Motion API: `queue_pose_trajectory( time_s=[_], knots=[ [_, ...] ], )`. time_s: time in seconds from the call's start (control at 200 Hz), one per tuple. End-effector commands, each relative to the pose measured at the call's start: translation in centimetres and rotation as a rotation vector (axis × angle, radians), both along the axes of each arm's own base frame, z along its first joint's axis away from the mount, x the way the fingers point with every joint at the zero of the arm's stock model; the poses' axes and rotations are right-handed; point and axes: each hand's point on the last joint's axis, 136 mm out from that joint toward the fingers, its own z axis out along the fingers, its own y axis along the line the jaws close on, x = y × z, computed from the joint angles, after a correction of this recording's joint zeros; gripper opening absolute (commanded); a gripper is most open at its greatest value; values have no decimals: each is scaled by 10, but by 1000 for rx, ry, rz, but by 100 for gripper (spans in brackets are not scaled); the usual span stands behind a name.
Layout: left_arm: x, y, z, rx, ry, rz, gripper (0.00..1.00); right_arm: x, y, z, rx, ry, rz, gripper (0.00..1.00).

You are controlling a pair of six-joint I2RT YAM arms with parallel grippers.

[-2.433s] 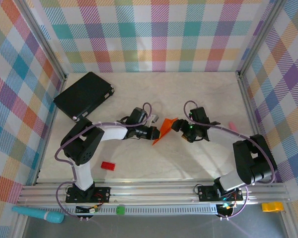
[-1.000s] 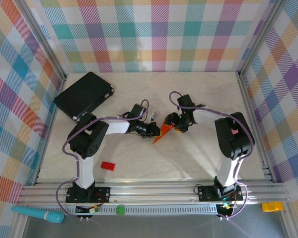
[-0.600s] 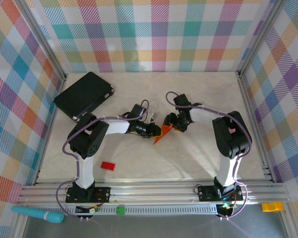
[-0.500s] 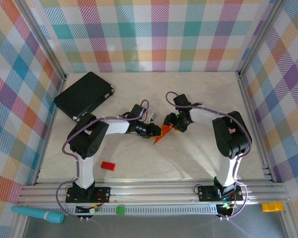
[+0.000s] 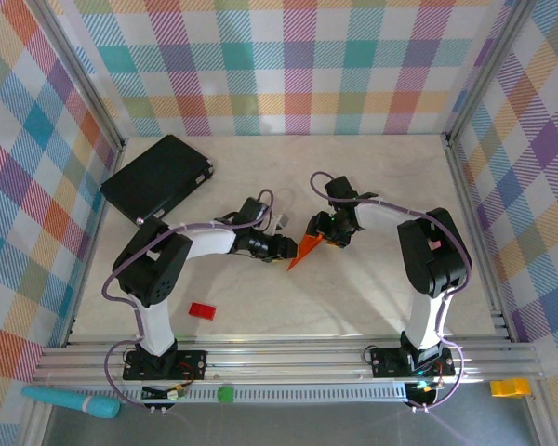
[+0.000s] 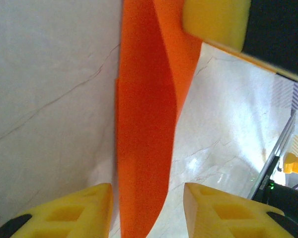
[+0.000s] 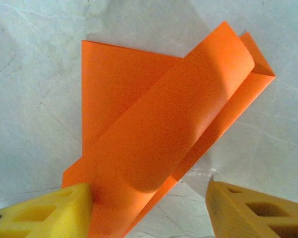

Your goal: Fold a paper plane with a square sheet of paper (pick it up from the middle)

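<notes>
Half-folded orange paper sheet (image 7: pixel 154 124) on desk (image 5: pixel 372 186), left hand (image 6: pixel 145 204) apart straddling it, right hand (image 7: pixel 148 197) apart, one finger touching it.

You're working in a robotics lab cell: aluminium frame rails (image 5: pixel 288 358), plaid backdrop walls (image 5: pixel 288 65), marbled bench (image 5: pixel 353 307).

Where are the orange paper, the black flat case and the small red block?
orange paper (image 5: pixel 307 249), top view, middle of the folded sheet.
black flat case (image 5: pixel 158 178), top view, centre of its top.
red block (image 5: pixel 202 310), top view, centre of its top face.
</notes>
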Motion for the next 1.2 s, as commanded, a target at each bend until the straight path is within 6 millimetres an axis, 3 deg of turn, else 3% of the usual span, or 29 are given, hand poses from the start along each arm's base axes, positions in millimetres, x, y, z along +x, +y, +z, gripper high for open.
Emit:
queue_pose_trajectory(
  time_s=[0.0,0.31,0.545,1.195],
  knots=[
    [-7,5,0,27,-4,0,42,-11,-5,-24,-44,69,2,62],
    [-6,-12,-2,9,3,-23,42,-12,-5,-26,-43,79,-5,62],
    [-5,-11,-10,34,10,-16,41,-13,-5,-26,-43,82,-4,61],
    [-5,-4,-32,83,37,12,24,-16,-6,-31,-48,95,-5,61]
  ],
)
